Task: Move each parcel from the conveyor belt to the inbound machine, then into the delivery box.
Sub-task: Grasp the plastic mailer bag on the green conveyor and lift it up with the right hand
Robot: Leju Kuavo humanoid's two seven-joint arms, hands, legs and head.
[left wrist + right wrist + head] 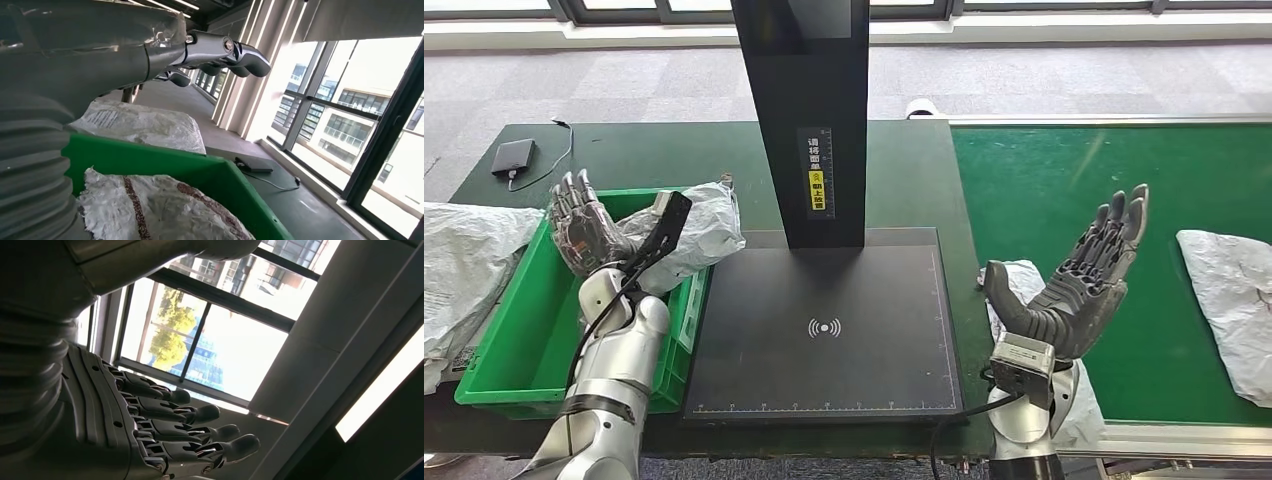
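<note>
My left hand [579,225] is raised over the green delivery box [514,345], fingers spread and holding nothing. A crumpled grey parcel [699,230] lies on the box's far-right rim, just beside the thumb. In the left wrist view the hand [210,50] stretches out in the air above the parcel [160,210] and the box wall [220,175]. My right hand [1074,285] is open, palm turned inward, above a white parcel [1022,285] at the conveyor belt's [1064,180] near-left edge. Its fingers [175,427] are straight and empty. Between the hands sits the black inbound machine plate [824,330].
The machine's black column [804,120] rises at the middle. Another grey parcel [1234,300] lies on the belt at far right. A large grey bag [464,265] rests left of the box. A black device [512,156] with a cable sits on the table's far-left corner.
</note>
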